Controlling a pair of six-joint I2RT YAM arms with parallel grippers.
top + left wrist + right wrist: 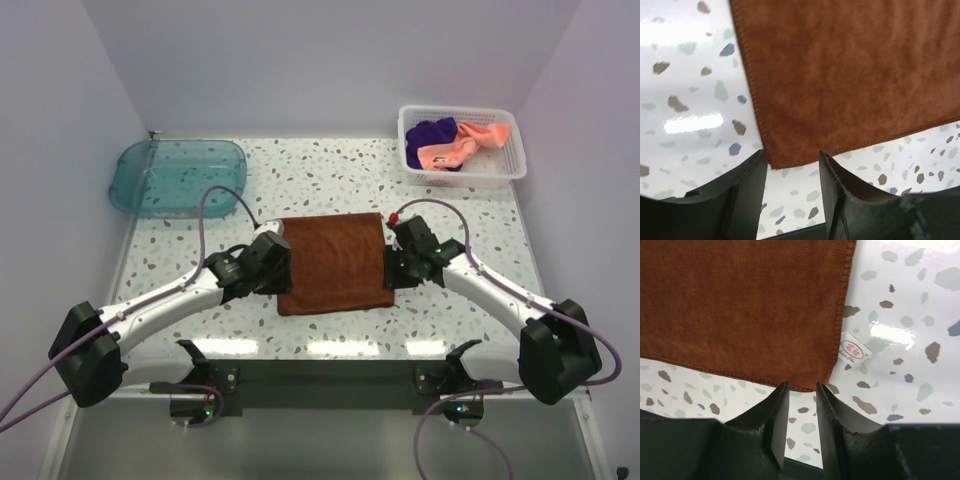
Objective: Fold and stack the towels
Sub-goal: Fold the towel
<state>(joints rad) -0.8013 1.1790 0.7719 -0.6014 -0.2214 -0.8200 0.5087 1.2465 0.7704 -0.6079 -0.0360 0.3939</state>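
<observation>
A rust brown towel [335, 262] lies flat on the speckled table between my two arms. My left gripper [284, 268] sits at its left edge and my right gripper [391, 264] at its right edge. In the left wrist view the left gripper [791, 161] is open, and a corner of the brown towel [850, 75] lies just past its fingertips. In the right wrist view the right gripper [802, 388] stands open by a narrow gap, with nothing in it and the brown towel's [740, 305] corner right ahead. The purple towel [432, 133] and the salmon pink towel [466, 146] lie crumpled in the basket.
The white mesh basket [505, 172] stands at the back right. At the back left is a teal translucent tray [178, 177]. A white label [854, 349] sticks out from the brown towel's side edge. White walls close in the table on three sides.
</observation>
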